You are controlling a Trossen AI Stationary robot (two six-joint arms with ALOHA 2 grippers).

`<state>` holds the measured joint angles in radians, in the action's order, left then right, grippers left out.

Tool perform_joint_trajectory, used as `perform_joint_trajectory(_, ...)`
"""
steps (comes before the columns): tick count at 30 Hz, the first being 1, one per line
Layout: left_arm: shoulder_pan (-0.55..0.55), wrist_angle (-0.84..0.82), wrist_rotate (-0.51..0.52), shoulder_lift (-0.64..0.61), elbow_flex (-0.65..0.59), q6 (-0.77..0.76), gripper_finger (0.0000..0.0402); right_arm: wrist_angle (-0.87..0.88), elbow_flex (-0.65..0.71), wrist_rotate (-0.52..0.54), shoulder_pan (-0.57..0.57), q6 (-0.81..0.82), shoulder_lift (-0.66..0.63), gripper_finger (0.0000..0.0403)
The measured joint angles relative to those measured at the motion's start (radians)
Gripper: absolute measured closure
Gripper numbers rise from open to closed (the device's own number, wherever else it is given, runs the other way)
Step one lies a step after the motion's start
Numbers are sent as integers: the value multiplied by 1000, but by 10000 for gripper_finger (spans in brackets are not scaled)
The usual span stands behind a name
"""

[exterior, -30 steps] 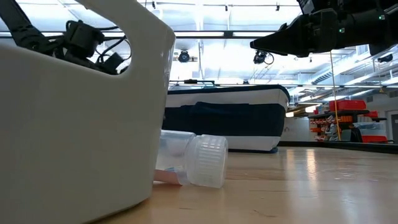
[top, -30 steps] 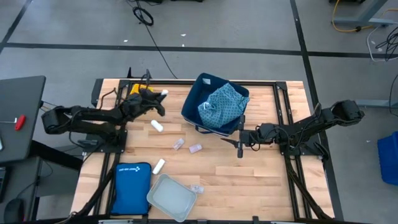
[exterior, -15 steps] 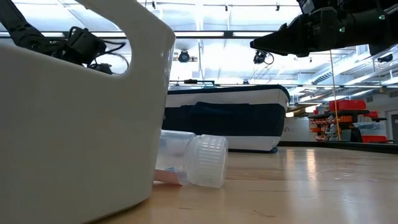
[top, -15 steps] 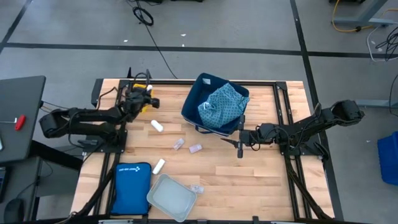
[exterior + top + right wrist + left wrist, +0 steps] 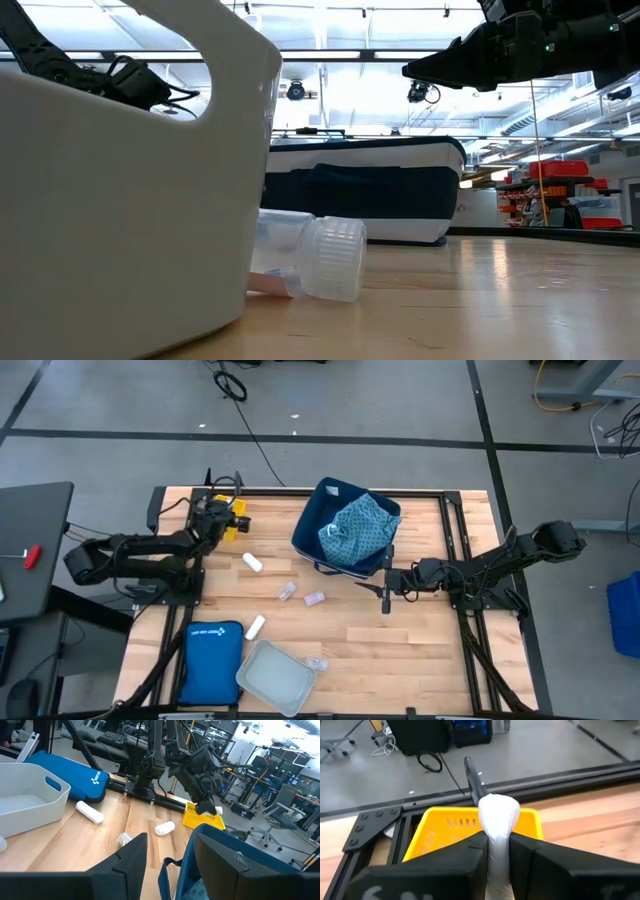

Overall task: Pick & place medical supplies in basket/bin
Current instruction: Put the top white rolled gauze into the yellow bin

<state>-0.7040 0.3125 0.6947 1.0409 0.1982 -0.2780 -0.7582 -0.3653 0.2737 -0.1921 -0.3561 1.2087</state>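
Wooden table, seen from above, with both arms reaching inward from its sides.

Large navy bin at the far middle of the table, tilted, holding the teal patterned cloth. In the low view, same bin behind a clear ribbed-cap vial.

Flat blue zip pouch at the near left corner, just beside the grey tray; tray wall filling the left of the low view, vial lying against its foot.

Small yellow bin at the far left corner of the table; also visible in the left wrist view and the right wrist view.

Left gripper over the yellow bin, clamped on a white tube that stands up between the two dark fingers, above the bin's opening.

Right gripper just beside the near edge of the navy bin, holding nothing; fingers parted.

Loose on the boards between the arms: white tube near the left arm, two small vials and in the middle, another white tube just beside the pouch, and one small vial touching the tray's right edge.
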Motion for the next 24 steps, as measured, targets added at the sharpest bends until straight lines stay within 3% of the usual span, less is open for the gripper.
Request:
perform_joint_trajectory(9, -11, -10, -37, 1, 0, 16, 253, 0, 0, 4, 0, -1, 0, 231)
perform_joint_trajectory(18, -11, 3, -49, 1, 0, 54, 194, 0, 0, 3, 0, -1, 0, 231)
perform_joint_trajectory(24, -8, 60, -224, -36, 1, 153, 173, 0, 0, 3, 0, -3, 0, 231)
